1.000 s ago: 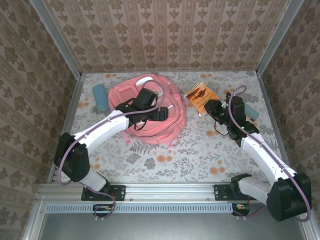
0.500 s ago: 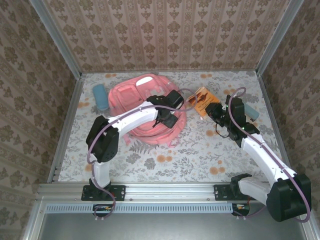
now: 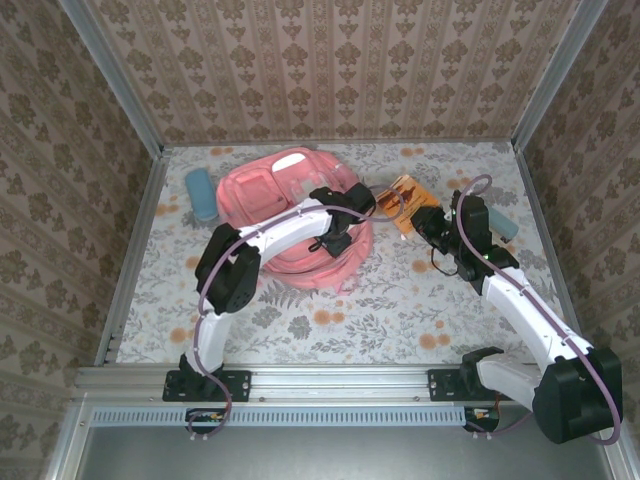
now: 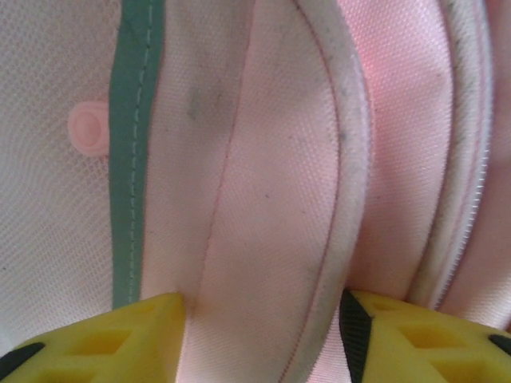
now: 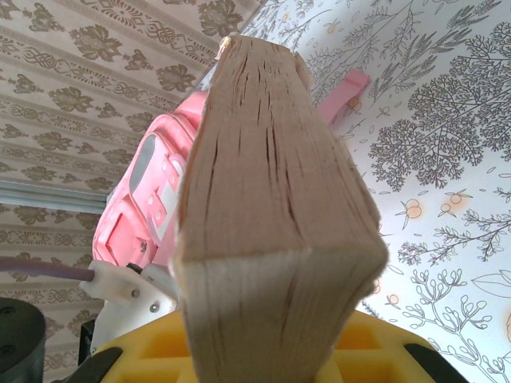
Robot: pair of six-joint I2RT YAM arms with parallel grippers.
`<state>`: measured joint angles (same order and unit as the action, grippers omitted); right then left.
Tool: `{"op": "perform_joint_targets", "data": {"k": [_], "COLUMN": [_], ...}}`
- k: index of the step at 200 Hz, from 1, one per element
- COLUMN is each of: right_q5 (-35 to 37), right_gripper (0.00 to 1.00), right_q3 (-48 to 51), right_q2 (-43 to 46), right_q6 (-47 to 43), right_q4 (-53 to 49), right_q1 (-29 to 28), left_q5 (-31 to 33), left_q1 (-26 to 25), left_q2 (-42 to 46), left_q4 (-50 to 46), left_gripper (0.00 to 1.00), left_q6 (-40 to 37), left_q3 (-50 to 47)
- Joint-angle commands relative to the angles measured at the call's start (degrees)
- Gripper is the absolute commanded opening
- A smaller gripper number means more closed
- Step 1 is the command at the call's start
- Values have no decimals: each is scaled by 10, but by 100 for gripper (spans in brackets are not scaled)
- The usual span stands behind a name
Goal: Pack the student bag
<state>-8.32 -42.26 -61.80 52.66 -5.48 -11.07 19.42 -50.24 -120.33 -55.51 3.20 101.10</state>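
Woven cloth student bag (image 4: 263,199), matt paper book (image 5: 271,199)

A blue case (image 3: 201,193) lies at the left of the floral worktop (image 3: 380,300); an orange book (image 3: 405,190) (page edges rough) is right of centre.

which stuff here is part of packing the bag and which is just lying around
In the job: student bag; left tool closing on its fabric; book, held in right tool.
Lying about, untouched: blue case left of the bag; second blue item beside the right arm.
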Motion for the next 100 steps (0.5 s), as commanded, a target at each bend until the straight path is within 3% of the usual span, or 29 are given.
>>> {"op": "perform_joint_targets", "data": {"k": [1,47,100], "right_q5": [-5,-1,6], "right_gripper": [18,18,18], "right_q3": [-1,-2,-2], "right_q2": [12,16,26], "right_q6": [1,2,1], "right_q4": [20,15,3], "right_q1": [2,2,2], "left_q5": [41,71,99], "left_q1": [-5,-9,-18], "left_q2": [-15,-35,-38], "left_q4": [-43,-73,-76], "left_gripper": [54,52,34], "left_q6": [-25,-47,-56], "left_q3": [30,58,73]}}
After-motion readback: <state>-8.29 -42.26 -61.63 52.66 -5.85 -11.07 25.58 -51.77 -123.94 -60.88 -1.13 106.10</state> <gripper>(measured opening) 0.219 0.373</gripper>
